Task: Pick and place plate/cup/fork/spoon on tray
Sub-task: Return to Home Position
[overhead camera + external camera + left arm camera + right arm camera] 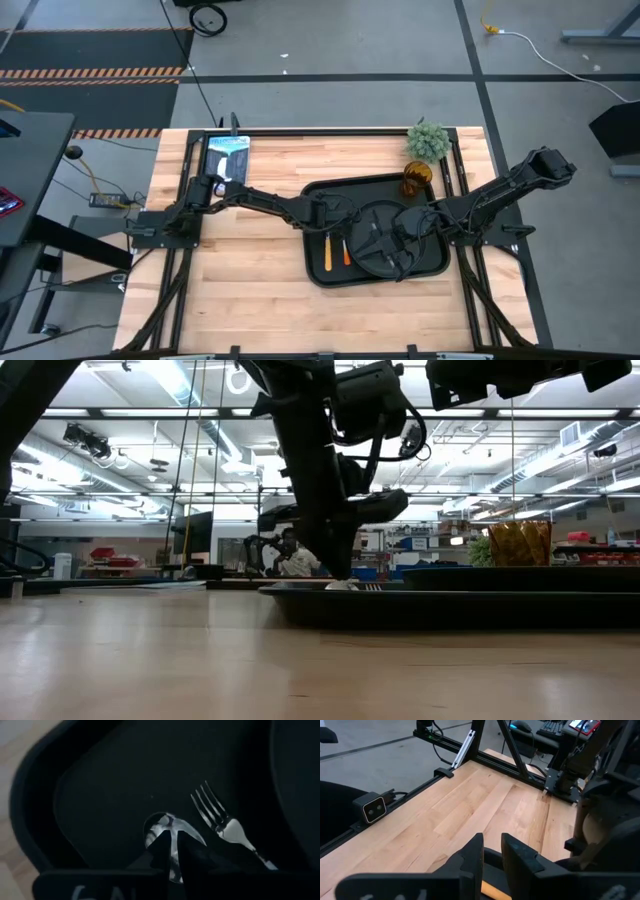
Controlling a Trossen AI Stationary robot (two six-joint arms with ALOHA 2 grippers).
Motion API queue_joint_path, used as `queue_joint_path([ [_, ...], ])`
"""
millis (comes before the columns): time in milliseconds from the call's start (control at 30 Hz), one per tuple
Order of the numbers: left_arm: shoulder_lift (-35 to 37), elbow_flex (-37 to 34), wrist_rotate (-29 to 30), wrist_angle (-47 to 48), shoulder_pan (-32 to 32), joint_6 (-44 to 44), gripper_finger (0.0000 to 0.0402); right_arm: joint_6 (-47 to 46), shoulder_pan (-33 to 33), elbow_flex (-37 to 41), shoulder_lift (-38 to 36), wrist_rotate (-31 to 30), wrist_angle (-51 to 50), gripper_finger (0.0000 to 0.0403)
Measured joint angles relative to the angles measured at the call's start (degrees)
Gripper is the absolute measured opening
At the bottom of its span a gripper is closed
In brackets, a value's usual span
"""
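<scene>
The black tray (322,272) lies at the table's middle right, with the round black plate (372,262) in it. The amber cup (417,181) stands at the tray's far right corner. Left of the plate, the fork (220,815) lies in the tray, its orange handle (347,251) pointing at the near edge. My left gripper (172,851) is shut on the spoon (161,826) just left of the fork. Over the plate my right gripper (492,851) hovers open, its fingers around nothing. My left gripper pinches the spoon between its two fingers just behind the bowl (156,829), which sticks out past the fingertips. The fingers slant down from above and hide the spot they grip. The orange handle (327,251) runs toward the near edge. I cannot tell whether its end rests on the tray.
A small green plant (428,141) stands at the far edge behind the cup. A box with a blue label (227,155) lies at the far left. Bare wood (240,280) stretches left of and in front of the tray. Frame rails run along the table's sides.
</scene>
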State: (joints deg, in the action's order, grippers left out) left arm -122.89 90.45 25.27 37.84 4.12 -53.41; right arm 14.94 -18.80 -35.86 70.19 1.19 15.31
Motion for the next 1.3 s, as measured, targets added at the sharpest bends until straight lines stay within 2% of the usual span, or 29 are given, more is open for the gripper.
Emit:
queue_joint_path([
  [233,0.0,5.1,0.1,10.6,0.3,2.9,0.0039,0.1,0.0,0.0,0.0,-0.1,-0.8,0.0075],
  [300,0.0,6.6,0.1,14.2,0.6,6.8,0.0039,0.0,0.0,0.0,0.0,-1.1,-1.7,0.0075],
  [433,0.0,9.1,0.4,18.5,1.0,20.3,0.0039,-0.4,0.0,0.0,-1.1,-2.3,-4.3,0.0075],
  [600,0.0,12.2,7.8,22.5,0.4,34.8,0.0039,-0.4,0.0,0.0,-3.5,-2.6,-7.9,0.0075],
  [833,0.0,20.5,18.0,30.4,-3.6,42.8,0.0038,-3.8,0.4,0.0,-10.1,-2.8,-14.1,0.0075],
  [1000,0.0,24.3,26.5,29.9,-5.6,52.0,0.0038,-5.4,1.3,0.0,-15.6,-7.1,-14.4,0.0075],
  [1133,0.0,24.8,27.6,28.8,-7.1,57.2,0.0038,-7.2,2.5,0.4,-19.6,-11.9,-16.6,0.0075],
  [1300,0.0,24.8,27.6,28.9,-8.0,61.5,0.0036,-12.4,5.4,8.0,-24.5,-12.0,-10.6,0.0075],
])
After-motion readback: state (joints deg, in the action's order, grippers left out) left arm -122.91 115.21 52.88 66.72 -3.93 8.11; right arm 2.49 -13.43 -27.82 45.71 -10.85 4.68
